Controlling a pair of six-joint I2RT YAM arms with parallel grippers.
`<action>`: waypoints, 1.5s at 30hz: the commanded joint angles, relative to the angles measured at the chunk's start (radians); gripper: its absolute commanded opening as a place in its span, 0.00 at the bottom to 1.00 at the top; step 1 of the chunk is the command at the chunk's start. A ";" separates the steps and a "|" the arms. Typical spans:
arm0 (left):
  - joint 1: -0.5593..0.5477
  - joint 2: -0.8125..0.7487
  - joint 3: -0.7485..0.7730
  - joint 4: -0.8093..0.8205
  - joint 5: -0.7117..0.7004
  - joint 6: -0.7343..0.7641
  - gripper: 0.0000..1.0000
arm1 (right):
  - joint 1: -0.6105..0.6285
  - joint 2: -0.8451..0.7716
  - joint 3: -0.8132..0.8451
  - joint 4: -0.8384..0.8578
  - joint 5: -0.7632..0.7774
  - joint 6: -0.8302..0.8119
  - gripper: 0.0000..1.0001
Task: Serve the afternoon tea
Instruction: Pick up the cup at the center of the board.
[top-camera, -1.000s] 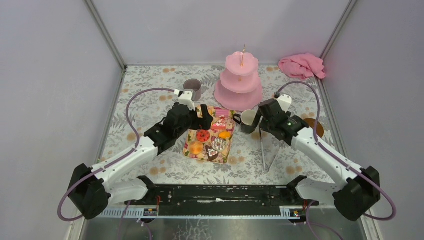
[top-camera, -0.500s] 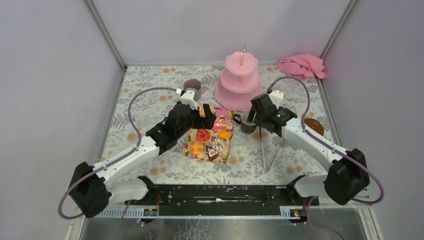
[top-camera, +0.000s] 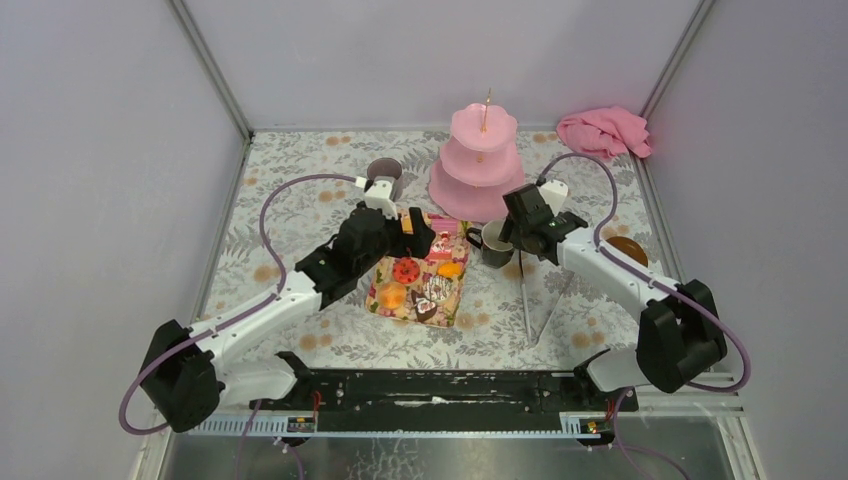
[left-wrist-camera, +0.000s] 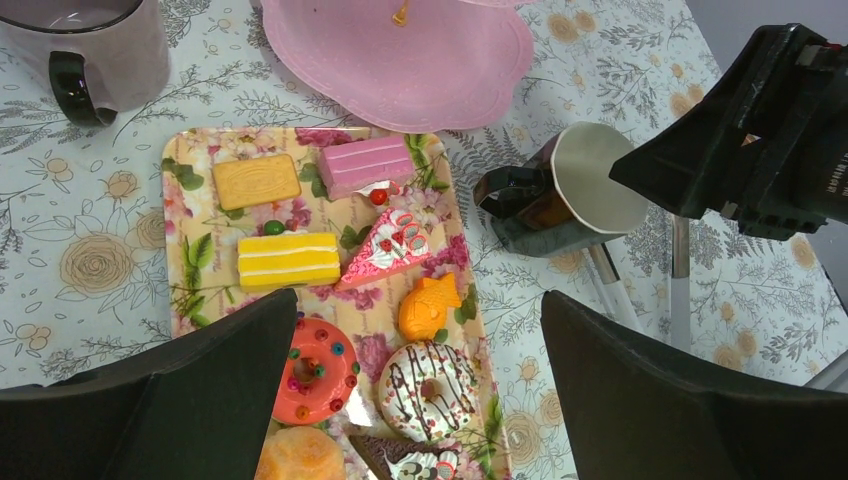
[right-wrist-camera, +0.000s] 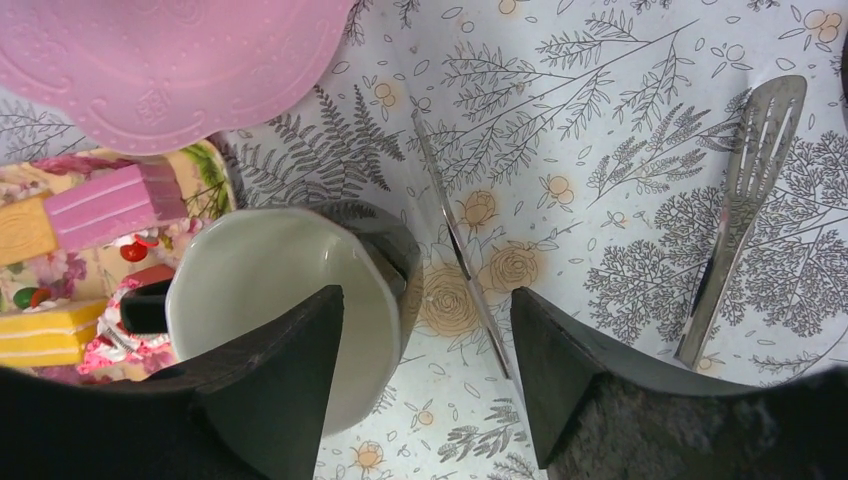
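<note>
Right wrist view showed right fingers (right-wrist-camera: 275, 400) spread, not gripping, astride the wall of the black mug (right-wrist-camera: 260, 270) beside the tray (left-wrist-camera: 176, 250); left fingers (left-wrist-camera: 200, 390) hung released over its cakes (left-wrist-camera: 275, 258), pink stand (top-camera: 478, 165) bare, serving seemingly unstarted.

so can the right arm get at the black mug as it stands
Probably yes: the right gripper hangs open over the black mug, one finger above its inside, the other outside the rim, nothing in between.
</note>
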 joint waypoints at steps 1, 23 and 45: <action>-0.010 0.015 -0.003 0.068 -0.014 0.014 1.00 | -0.017 0.039 0.003 0.044 -0.032 -0.019 0.68; -0.032 0.064 0.000 0.086 -0.070 0.005 1.00 | -0.029 0.143 0.076 0.018 -0.057 -0.083 0.39; -0.046 0.097 0.000 0.127 0.044 0.070 1.00 | -0.030 0.088 0.143 -0.011 -0.122 -0.213 0.00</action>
